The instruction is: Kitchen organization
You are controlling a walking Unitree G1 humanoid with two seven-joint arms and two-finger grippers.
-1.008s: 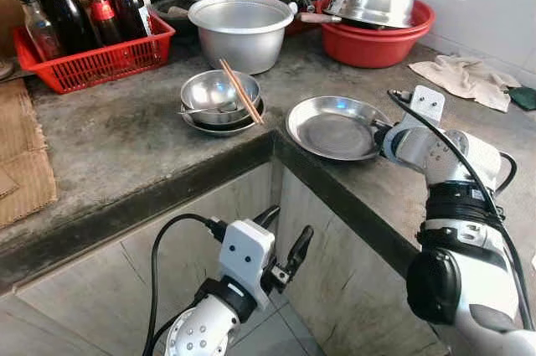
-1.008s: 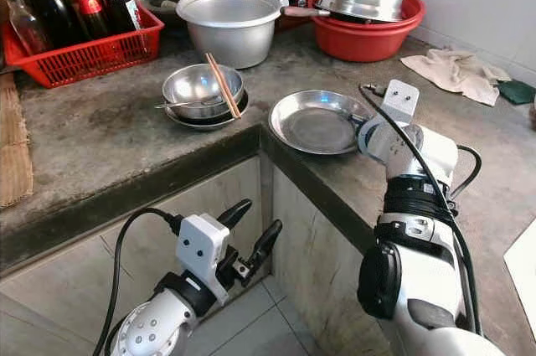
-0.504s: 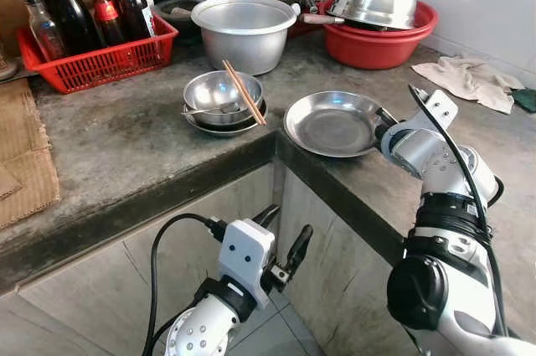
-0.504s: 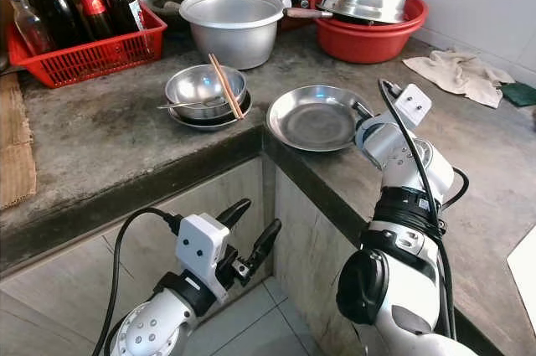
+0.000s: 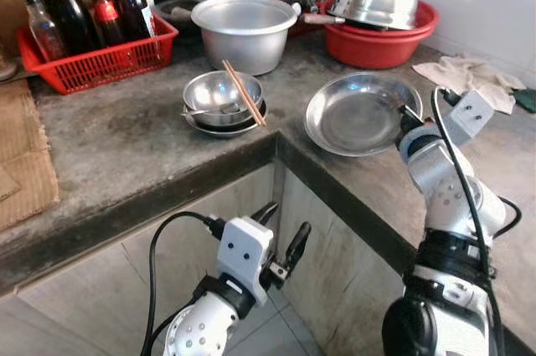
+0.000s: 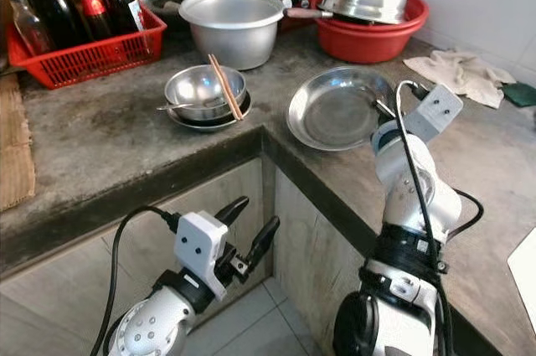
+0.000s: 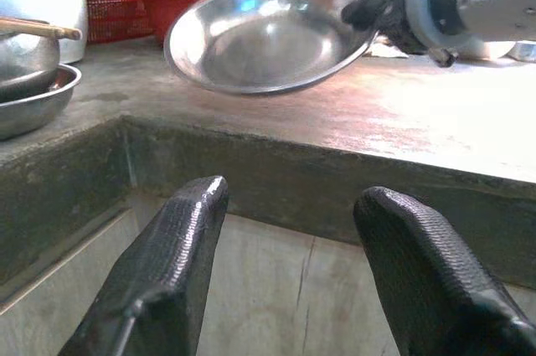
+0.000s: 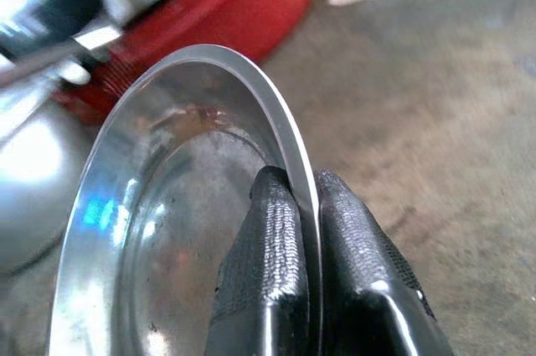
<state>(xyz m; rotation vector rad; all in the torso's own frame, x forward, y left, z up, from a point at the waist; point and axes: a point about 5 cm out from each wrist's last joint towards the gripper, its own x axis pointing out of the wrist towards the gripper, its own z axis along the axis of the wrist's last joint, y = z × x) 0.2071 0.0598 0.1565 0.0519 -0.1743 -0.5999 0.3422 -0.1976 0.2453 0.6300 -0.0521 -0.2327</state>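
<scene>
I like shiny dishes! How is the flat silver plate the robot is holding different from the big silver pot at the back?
The plate is shallow and wide; the pot is deep with tall sides. The plate is tilted and lifted off the counter, pinched at its rim by the right hand; the pot stands upright on the counter, untouched. The plate looks mirror-bright, the pot duller and greyer. Both are round, silver-coloured and hold nothing.

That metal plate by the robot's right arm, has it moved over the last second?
Yes. The right gripper, shut on the plate's rim, has lifted it off the counter and tilted it. The left gripper stayed low and open; the bowls stayed put.
</scene>
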